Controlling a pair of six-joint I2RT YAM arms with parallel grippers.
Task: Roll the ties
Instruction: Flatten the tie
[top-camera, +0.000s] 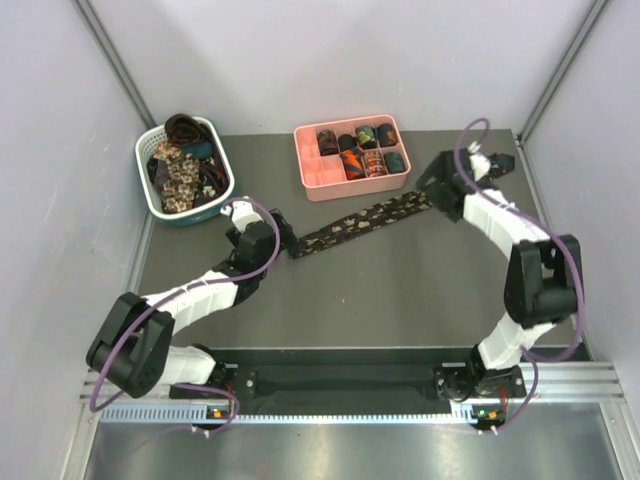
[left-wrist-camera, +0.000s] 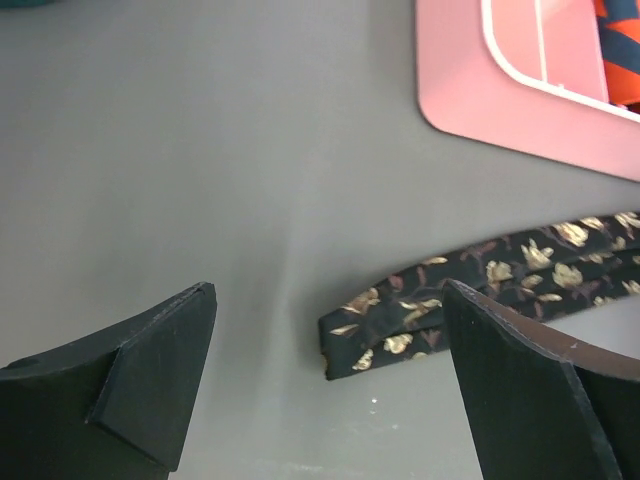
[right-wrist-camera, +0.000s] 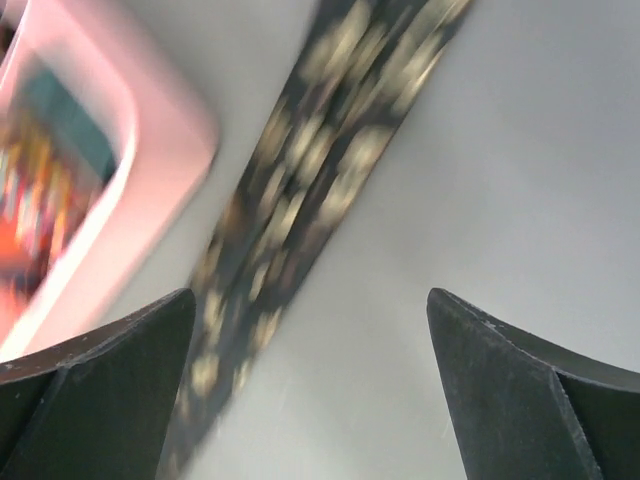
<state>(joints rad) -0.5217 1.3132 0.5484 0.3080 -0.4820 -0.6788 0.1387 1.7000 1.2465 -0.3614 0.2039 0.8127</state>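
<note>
A dark tie with beige floral print (top-camera: 360, 222) lies flat and stretched diagonally across the table. Its blunt folded end (left-wrist-camera: 400, 330) lies between my left fingers, nearer the right one. My left gripper (top-camera: 284, 238) is open at the tie's lower-left end. My right gripper (top-camera: 437, 196) is open above the tie's right half; the tie (right-wrist-camera: 300, 190) runs blurred past its left finger. Several rolled ties (top-camera: 364, 148) sit in the pink tray (top-camera: 318, 181). More loose ties (top-camera: 182, 165) fill the white-and-teal basket (top-camera: 155, 201).
The pink tray's corner (left-wrist-camera: 500, 110) lies just beyond the tie in the left wrist view, and its edge (right-wrist-camera: 150, 170) shows at left in the right wrist view. Grey walls enclose the table on three sides.
</note>
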